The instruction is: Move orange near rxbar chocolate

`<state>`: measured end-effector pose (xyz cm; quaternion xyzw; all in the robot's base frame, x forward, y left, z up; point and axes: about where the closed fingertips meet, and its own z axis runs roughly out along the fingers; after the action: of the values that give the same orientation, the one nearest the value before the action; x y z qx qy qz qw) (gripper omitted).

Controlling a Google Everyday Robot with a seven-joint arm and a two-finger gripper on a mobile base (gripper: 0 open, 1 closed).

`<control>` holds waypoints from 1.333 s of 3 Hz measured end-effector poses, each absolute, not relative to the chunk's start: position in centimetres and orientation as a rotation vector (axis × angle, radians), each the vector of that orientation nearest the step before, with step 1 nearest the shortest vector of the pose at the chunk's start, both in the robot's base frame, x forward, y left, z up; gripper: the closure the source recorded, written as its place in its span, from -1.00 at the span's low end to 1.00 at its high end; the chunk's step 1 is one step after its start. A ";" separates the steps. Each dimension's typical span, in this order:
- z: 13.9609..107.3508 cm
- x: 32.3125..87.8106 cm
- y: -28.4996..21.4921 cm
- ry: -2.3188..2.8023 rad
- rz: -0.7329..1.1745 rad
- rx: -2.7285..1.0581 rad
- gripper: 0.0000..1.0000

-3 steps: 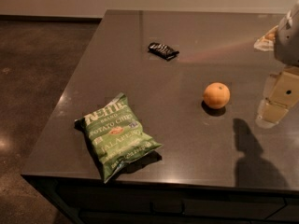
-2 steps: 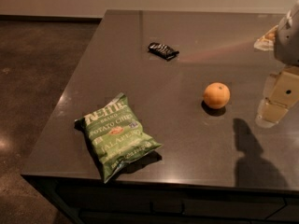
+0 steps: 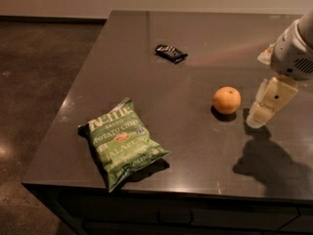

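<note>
The orange (image 3: 226, 100) sits on the dark table (image 3: 146, 62), right of centre. The rxbar chocolate (image 3: 171, 53), a small black wrapper with white lettering, lies farther back and to the left of the orange. My gripper (image 3: 260, 115) hangs at the right edge of the view, just right of the orange and a short gap from it, with its tip well above the table top. It holds nothing that I can see.
A large green chip bag (image 3: 122, 141) lies near the table's front left. The table's left edge drops to a dark floor (image 3: 34, 82). The arm's shadow (image 3: 269, 165) falls on the front right of the table.
My gripper and arm have moved a little to the left, closer to the orange. The orange, bar and chip bag have not moved.
</note>
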<state>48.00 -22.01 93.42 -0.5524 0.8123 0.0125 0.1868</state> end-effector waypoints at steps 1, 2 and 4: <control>91.2 49.3 -20.9 2.285 0.064 -1.528 -1.00; 88.9 50.5 -20.1 2.288 0.073 -1.515 -1.00; 85.9 52.8 -19.8 2.321 0.084 -1.504 -0.60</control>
<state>52.82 -19.82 85.93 -0.5342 0.8240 0.0300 0.1862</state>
